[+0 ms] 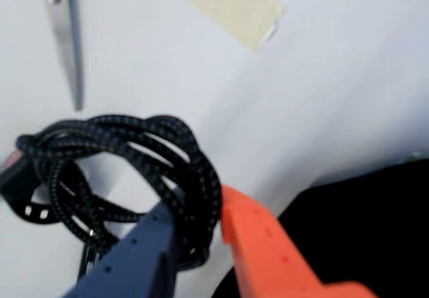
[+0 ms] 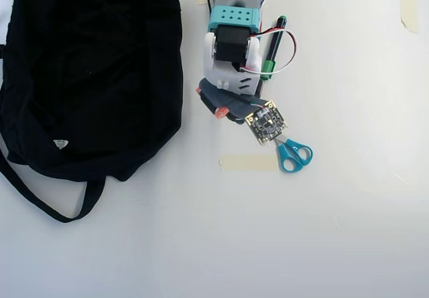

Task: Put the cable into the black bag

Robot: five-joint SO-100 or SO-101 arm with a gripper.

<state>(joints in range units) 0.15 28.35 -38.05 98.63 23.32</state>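
Note:
A coiled black braided cable (image 1: 194, 177) hangs between my fingers in the wrist view. My gripper (image 1: 198, 204) is shut on it, with the blue-grey finger (image 1: 144, 251) on the left and the orange finger (image 1: 258, 238) on the right. The black bag (image 1: 362, 231) lies at the lower right of that view, just right of the orange finger. In the overhead view the bag (image 2: 94, 70) fills the upper left. My gripper (image 2: 213, 104) is just right of the bag's edge. The cable is hidden under the gripper there.
Blue-handled scissors (image 2: 293, 155) lie right of the gripper, their blade showing in the wrist view (image 1: 67, 37). A strip of tan tape (image 2: 248, 163) lies below the gripper and also shows in the wrist view (image 1: 231, 3). A pen (image 2: 275, 43) lies beside the arm. The bag's strap (image 2: 47, 207) loops at lower left.

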